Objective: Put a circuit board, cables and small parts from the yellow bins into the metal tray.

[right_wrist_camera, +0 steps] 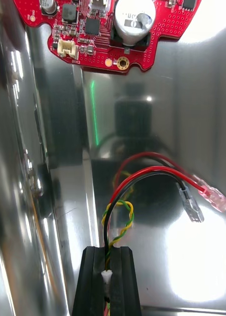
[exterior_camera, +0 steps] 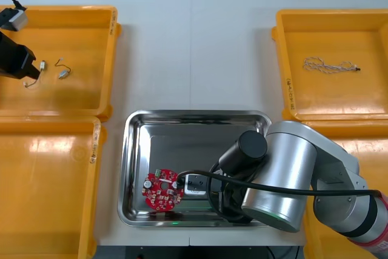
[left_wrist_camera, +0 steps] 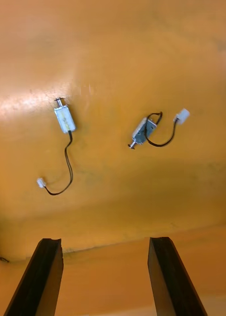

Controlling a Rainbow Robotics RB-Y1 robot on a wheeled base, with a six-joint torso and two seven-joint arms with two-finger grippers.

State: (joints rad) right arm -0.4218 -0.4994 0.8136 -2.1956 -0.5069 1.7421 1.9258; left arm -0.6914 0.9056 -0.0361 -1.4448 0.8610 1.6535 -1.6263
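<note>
Fingers (right_wrist_camera: 93, 286) of right gripper (right_wrist_camera: 108, 253) pressed nearly together, pinching red and yellow cable (right_wrist_camera: 142, 177) near its white plug, low over floor of metal tray (exterior_camera: 136, 119), lower middle of front frame. Circuit board (exterior_camera: 162, 190) already in tray's lower left, ahead of the fingers, apart from cable. Counts board as done, this cable inside tray but not yet let go. Left gripper (left_wrist_camera: 104, 241) hovering at upper left, fingers spread wide, over two small metal parts (left_wrist_camera: 144, 131) in upper-left yellow bin (exterior_camera: 91, 10); neither picked. Twisted blue and white cable (exterior_camera: 330, 65) waiting in upper-right yellow bin (exterior_camera: 333, 13). Small stickers (exterior_camera: 288, 86) on bin walls, unreadable; some legible print on board.
</note>
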